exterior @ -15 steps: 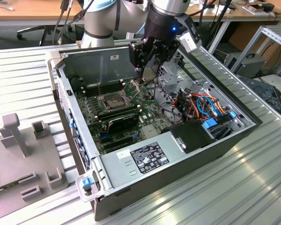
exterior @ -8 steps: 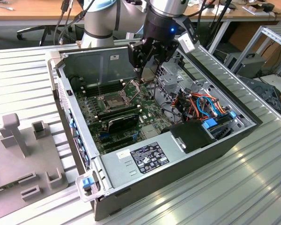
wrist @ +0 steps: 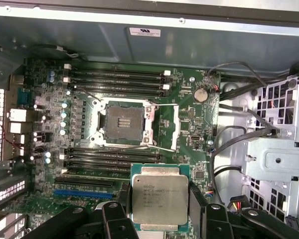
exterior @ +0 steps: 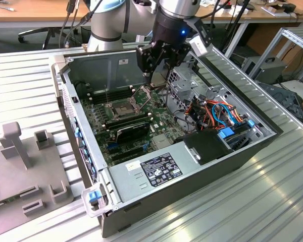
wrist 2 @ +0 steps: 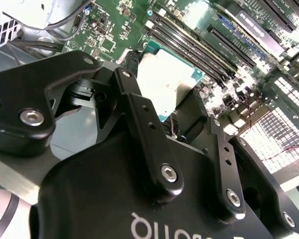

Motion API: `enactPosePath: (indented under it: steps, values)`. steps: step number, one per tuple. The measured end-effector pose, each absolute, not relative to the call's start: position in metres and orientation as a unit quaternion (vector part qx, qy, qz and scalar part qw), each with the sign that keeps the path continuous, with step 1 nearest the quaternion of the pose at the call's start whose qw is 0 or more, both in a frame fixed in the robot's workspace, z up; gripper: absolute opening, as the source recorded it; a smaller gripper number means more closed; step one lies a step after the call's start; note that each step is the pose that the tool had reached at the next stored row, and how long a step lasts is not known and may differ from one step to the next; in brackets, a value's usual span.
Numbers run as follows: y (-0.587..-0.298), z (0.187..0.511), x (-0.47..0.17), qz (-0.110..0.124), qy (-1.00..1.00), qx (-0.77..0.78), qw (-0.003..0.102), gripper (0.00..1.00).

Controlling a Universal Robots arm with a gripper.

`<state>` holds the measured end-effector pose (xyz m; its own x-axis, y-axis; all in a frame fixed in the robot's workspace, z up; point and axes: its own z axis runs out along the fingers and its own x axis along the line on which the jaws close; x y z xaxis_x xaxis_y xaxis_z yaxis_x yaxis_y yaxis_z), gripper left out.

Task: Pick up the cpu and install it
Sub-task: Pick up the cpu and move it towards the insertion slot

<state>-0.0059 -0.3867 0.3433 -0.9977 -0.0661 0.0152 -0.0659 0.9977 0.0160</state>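
The cpu [wrist: 158, 198], a flat square chip with a silver-grey metal top and green rim, sits pinched between my black fingers [wrist: 196, 200]. My gripper [wrist: 159, 214] is shut on it, and the second wrist view shows the same cpu [wrist 2: 164, 79] between the fingers [wrist 2: 139, 112]. In the exterior view my gripper [exterior: 154, 74] hangs inside the open computer case, above the motherboard [exterior: 141, 123]. The dark socket [wrist: 123, 124] lies bare, its shiny metal frame [wrist: 167, 127] swung open. The held chip hovers apart from the socket [exterior: 122, 108], beside it over the memory slots [wrist: 97, 162].
The case wall [exterior: 106, 65] rises behind the board. A metal drive cage [wrist: 276, 159] and loose cables [exterior: 212, 113] crowd one side. The silver-grey power supply [exterior: 156, 169] fills the case front. A grey fixture plate [exterior: 25, 171] lies at the exterior view's left.
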Motion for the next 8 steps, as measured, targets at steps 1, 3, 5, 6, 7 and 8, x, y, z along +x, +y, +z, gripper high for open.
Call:
enactPosePath:
  steps: [1,3,5,6,7,8]
  values:
    - [-0.3865,0.3429,-0.0059,-0.008,-0.999,0.033,0.008,0.55]
    - [-0.3859,0.3411,-0.0059,-0.008,-0.999,0.033,0.008,0.55]
    - [-0.3858,0.34,-0.0059,-0.008,-0.999,0.033,0.008,0.55]
    - [-0.3857,0.3395,-0.0059,-0.008,-0.999,0.033,0.008,0.55]
    - [-0.3857,0.3388,-0.0059,-0.008,-0.999,0.033,0.008,0.55]
    - [-0.3856,0.3378,-0.0059,-0.008,-0.999,0.033,0.008,0.55]
